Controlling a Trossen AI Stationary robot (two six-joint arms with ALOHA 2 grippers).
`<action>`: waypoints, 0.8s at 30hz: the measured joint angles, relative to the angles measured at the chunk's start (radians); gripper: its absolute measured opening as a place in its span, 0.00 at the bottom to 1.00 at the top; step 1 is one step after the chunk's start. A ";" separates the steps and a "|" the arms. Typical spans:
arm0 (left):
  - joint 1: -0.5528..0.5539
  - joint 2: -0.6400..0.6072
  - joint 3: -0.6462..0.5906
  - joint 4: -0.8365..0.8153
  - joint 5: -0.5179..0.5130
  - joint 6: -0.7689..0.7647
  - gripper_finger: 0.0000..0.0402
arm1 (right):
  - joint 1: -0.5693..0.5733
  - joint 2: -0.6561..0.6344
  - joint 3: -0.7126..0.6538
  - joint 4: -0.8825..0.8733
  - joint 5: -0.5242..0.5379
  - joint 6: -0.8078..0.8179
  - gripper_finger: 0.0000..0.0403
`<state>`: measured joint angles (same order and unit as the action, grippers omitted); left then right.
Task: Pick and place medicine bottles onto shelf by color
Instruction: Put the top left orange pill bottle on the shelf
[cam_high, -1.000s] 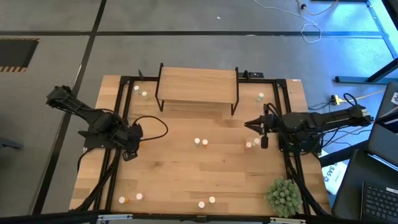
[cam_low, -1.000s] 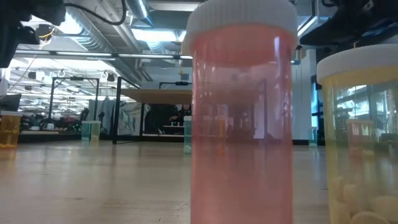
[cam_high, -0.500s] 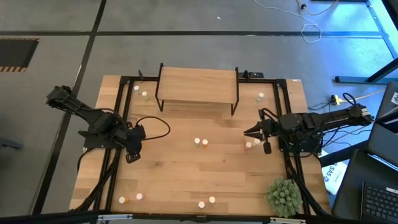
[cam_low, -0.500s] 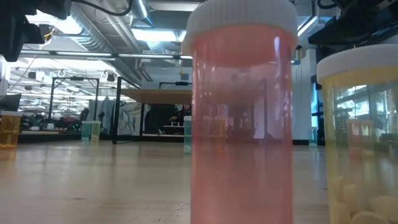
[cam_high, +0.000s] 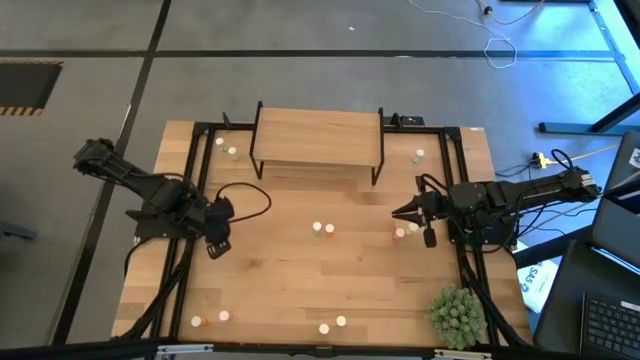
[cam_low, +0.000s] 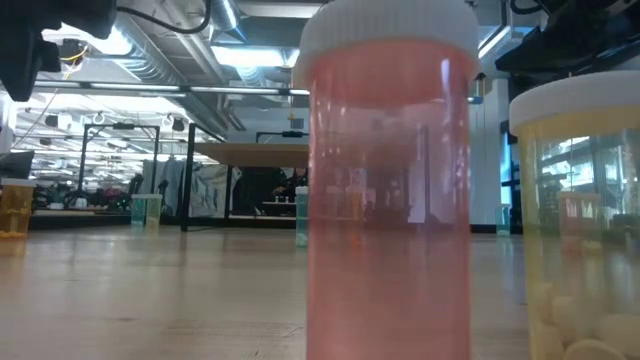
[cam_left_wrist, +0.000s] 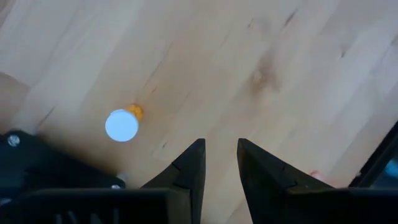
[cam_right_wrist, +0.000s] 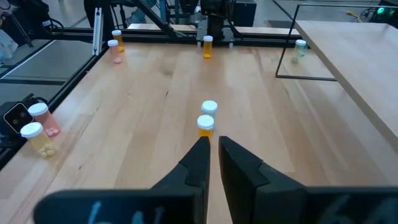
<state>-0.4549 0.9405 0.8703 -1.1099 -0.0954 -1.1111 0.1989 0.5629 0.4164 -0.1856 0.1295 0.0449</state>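
We see the left claw (cam_high: 213, 247) low over the surface (cam_high: 300, 270) at its left side, its fingers (cam_left_wrist: 193, 168) a narrow gap apart and holding nothing; an orange bottle (cam_left_wrist: 123, 124) with a white cap stands well away from it. The right claw (cam_high: 398, 212) points toward the middle, fingers (cam_right_wrist: 199, 163) nearly together and empty, aimed at two bottles (cam_right_wrist: 207, 118) standing one behind the other. More medicine bottles (cam_high: 333, 324) dot the surface. The shelf (cam_high: 318, 134) stands at the far edge, bare.
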 joint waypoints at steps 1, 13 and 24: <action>0.006 0.000 0.000 0.000 0.000 -0.023 0.22 | 0.000 0.000 0.000 0.000 0.000 0.000 0.10; 0.034 0.008 -0.001 -0.068 -0.001 -0.111 0.22 | 0.000 0.000 0.000 0.000 0.000 0.000 0.10; 0.034 0.039 -0.001 -0.114 -0.007 -0.118 0.33 | 0.000 0.000 0.000 0.001 0.000 0.000 0.10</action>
<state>-0.4210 0.9792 0.8696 -1.2239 -0.1024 -1.2289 0.1986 0.5625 0.4160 -0.1848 0.1295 0.0448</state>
